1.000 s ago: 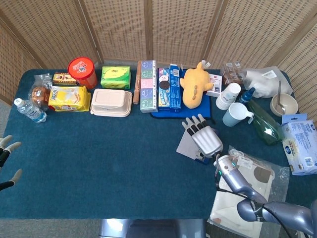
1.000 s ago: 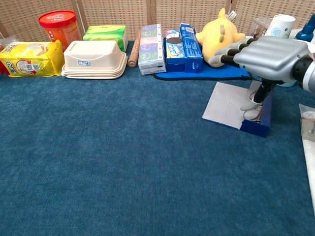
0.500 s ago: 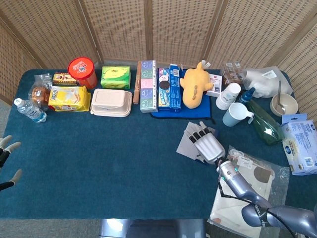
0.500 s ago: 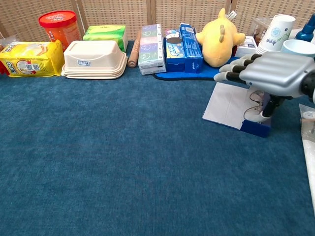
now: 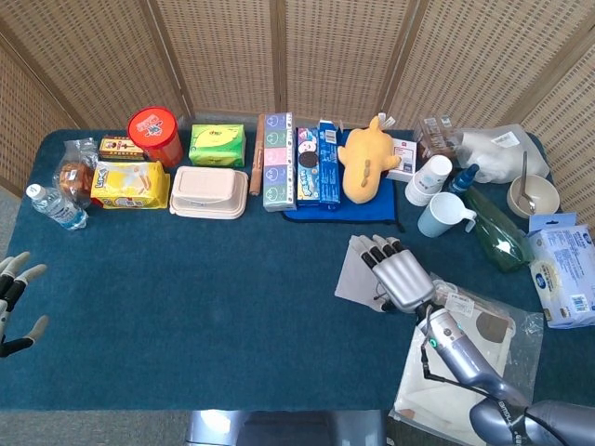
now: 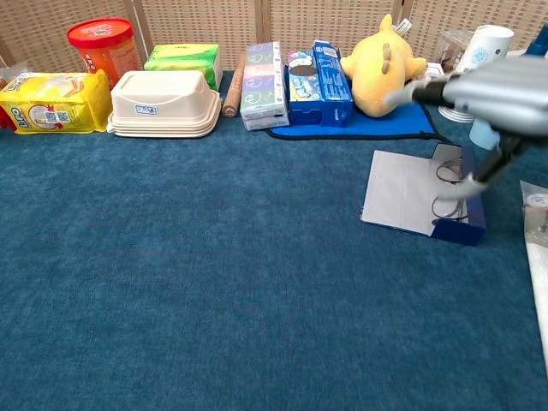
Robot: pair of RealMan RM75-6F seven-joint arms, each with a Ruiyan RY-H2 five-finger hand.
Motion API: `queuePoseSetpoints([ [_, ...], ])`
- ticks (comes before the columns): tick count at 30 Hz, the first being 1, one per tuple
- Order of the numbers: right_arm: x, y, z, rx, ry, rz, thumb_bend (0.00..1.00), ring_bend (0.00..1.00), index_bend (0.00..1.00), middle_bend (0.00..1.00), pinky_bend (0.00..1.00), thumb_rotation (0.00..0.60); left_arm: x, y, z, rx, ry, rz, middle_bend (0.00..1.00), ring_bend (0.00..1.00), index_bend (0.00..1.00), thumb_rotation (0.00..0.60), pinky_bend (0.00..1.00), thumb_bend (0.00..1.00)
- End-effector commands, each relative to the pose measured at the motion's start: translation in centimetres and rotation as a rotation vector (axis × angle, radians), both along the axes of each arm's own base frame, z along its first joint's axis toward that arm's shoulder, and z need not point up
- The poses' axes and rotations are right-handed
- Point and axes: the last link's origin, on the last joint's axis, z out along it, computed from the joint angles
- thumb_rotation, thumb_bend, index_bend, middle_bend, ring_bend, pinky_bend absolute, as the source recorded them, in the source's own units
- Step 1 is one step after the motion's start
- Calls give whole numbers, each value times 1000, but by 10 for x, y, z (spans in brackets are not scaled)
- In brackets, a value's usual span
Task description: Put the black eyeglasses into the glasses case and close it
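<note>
The glasses case (image 6: 401, 193) lies open on the blue cloth at the right, its grey lid flat and its blue tray (image 6: 462, 229) on the right. Thin black eyeglasses (image 6: 445, 206) lie in the tray. My right hand (image 6: 501, 90) hovers over the case, blurred, fingers stretched flat, with its thumb reaching down to the glasses. In the head view the right hand (image 5: 402, 276) covers the tray, and only the grey lid of the case (image 5: 356, 269) shows. My left hand (image 5: 14, 299) hangs off the table's left edge, fingers apart and holding nothing.
A yellow plush toy (image 5: 364, 158) on a blue mat, snack boxes and a beige lunch box (image 5: 209, 191) line the back. Cups (image 5: 442, 216) stand behind the case. A plastic bag (image 5: 469, 348) lies at the front right.
My right hand has drifted right and toward the table's front, and rose in the chest view. The case slid a little to the right with it. The left hand barely shifted.
</note>
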Motion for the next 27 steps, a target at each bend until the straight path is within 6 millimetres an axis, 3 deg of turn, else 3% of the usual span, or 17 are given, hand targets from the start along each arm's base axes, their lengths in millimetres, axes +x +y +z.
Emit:
queuePoseSetpoints([
  [1,12,-9,28,-13,-139,-66,148,272,0,215,344,344,0,0,0,0,0,1,45,0,138,600,0,316],
  [5,13,-17,41,16,-208,-171,148,347,0,251,406,314,1,1,-1,-1,0,1,44,0,138,600,0,317],
  [12,3,-32,53,78,-247,-339,156,373,0,297,418,278,4,4,-2,-8,1,-12,43,0,137,600,0,316],
  [27,-41,-38,33,167,-101,-487,170,374,0,303,422,277,8,4,-5,-27,2,-16,43,0,134,600,0,315],
])
